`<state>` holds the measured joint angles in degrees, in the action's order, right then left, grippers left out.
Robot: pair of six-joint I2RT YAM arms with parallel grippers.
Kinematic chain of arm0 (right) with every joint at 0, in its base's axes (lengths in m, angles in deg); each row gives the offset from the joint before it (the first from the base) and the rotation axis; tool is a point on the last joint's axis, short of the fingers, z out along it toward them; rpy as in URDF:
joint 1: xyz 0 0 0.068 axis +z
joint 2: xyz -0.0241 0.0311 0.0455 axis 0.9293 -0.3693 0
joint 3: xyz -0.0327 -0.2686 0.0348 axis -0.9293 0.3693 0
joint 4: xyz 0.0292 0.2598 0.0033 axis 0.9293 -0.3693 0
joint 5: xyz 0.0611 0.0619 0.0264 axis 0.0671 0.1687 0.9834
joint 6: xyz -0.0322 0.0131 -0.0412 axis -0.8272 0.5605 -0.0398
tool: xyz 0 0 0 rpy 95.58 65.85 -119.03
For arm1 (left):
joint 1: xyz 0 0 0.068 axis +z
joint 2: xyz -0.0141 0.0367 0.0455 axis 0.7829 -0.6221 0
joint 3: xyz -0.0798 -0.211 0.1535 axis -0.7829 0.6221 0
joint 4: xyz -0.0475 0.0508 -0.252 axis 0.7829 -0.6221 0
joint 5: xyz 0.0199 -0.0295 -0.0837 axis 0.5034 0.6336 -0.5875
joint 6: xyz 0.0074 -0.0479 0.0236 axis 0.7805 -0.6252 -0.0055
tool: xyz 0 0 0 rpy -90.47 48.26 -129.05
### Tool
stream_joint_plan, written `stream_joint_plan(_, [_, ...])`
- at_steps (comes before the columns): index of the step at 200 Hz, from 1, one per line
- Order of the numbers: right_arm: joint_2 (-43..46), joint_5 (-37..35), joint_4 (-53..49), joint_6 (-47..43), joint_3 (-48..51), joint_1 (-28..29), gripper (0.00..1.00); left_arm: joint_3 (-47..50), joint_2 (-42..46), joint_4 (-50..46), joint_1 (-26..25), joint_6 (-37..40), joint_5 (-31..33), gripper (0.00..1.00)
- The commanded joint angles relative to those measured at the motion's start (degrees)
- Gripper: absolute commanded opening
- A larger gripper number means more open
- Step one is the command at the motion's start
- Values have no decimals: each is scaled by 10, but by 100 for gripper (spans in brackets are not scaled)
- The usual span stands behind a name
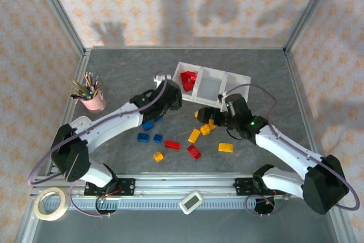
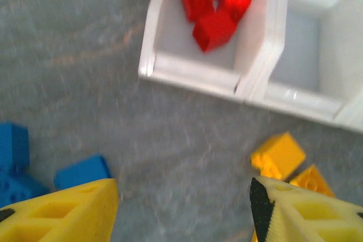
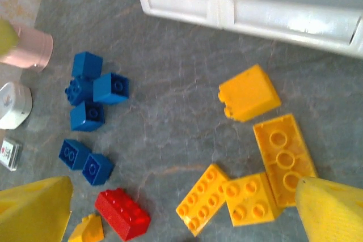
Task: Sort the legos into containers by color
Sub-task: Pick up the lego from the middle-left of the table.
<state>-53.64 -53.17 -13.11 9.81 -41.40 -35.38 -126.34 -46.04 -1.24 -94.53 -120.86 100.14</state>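
The white tray of containers [image 1: 240, 75] lies at the back centre of the table. Its left compartment holds several red legos [image 1: 188, 79] [image 2: 212, 4]; the middle one looks bare. My left gripper [image 1: 170, 99] [image 2: 182, 196] is open with nothing between its fingers, hovering over bare table just in front of the red compartment's rim [image 2: 193, 77]. Blue legos [image 2: 82, 171] lie to its left, yellow ones [image 2: 278, 154] to its right. My right gripper [image 1: 219, 115] [image 3: 181, 196] stands open above a cluster of yellow legos [image 3: 249, 199] in front of the tray [image 3: 255, 15]. A red lego [image 3: 122, 213] and blue legos [image 3: 93, 92] lie further left.
Loose legos are scattered across the table's middle: blue [image 1: 148, 124], red [image 1: 172, 145] and yellow [image 1: 226, 147]. A pink cup of pencils [image 1: 91, 98] stands at the left. A tape roll [image 1: 50, 204] and a small white device [image 1: 191, 201] lie at the near edge.
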Motion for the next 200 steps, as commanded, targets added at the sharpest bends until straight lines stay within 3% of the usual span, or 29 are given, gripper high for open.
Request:
stream_joint_plan(1, [27,5,4,14,24,14,100,61,40,-41,-20,-68,-8,68])
stream_joint_plan(57, [47,8,66,36,96,28,100,150,63,-35,-88,-152,-33,72])
stream_joint_plan(123, [49,-7,79,37,116,28,100,124,-16,-45,-138,-159,-34,80])
stream_joint_plan(200, [38,-9,94,38,126,29,100,114,-75,-22,-152,-151,-49,82])
